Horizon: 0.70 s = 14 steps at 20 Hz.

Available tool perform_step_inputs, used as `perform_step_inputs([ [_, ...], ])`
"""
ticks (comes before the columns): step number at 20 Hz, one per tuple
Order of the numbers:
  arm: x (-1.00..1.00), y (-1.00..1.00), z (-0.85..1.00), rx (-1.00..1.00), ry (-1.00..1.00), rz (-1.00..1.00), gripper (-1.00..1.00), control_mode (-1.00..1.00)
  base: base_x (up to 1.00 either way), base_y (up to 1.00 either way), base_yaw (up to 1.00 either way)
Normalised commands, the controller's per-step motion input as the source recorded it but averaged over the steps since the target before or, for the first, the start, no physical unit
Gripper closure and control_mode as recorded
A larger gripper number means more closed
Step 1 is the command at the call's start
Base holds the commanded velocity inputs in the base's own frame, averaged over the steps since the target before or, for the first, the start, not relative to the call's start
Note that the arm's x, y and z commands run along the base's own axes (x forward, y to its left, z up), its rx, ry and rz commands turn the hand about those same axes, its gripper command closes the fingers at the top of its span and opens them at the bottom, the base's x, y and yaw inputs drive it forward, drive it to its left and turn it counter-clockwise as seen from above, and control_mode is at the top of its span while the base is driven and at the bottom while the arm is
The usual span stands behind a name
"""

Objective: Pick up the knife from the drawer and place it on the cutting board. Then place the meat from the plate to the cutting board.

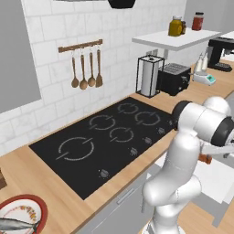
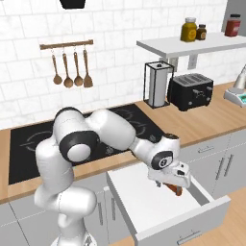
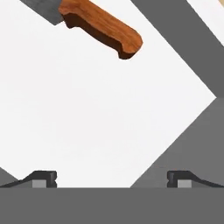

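One knife (image 3: pixel 94 24) on drawer (image 3: pixel 87 113) floor, ahead of spread, empty hand (image 3: pixel 112 178).

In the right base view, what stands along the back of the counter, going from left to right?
Hanging wooden spoons → paper towel holder → black toaster → the scale at the picture's right edge. Above the last three, a white shelf carries jars.

Legible text, labels, brands, numbers, signs: none. Shelf jars (image 2: pixel 189 30) carry no readable lettering; hob (image 1: pixel 103 139) markings are symbols only.
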Motion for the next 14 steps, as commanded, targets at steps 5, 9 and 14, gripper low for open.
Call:
perform_step_inputs([
  [5,0.38,-0.02,-0.53,0.0,-0.23,0.15,-1.0,-1.0,0.0,0.0,0.0],
  [9,0.61,-0.16,-0.09,0.0,-0.14,0.11,-1.0,-1.0,0.0,0.0,0.0],
  [14,0.36,-0.51,0.0,0.05,-0.01,0.05,-1.0,-1.0,0.0,0.0,0.0],
])
